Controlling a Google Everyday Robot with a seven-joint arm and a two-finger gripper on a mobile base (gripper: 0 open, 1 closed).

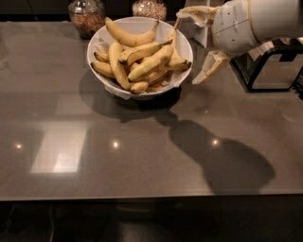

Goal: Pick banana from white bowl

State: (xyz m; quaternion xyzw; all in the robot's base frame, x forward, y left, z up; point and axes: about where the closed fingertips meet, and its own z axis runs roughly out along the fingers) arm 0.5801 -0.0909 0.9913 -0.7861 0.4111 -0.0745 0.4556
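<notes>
The white bowl (97, 40), wide and with a paper liner at its rim, stands at the back middle of the dark table and holds several yellow bananas (144, 64) piled across each other. My gripper (187, 46) is at the bowl's right rim, coming in from the upper right on a white arm (246, 23). It is open. One finger (191, 11) reaches over the back right rim. The other finger (208, 68) points down just right of the bowl. It holds nothing.
Two glass jars of grain (86, 16) (149, 8) stand behind the bowl. A black wire-frame stand (270, 66) sits at the right edge, under the arm. The grey tabletop (142, 156) runs to the front edge; the arm's shadow lies on it.
</notes>
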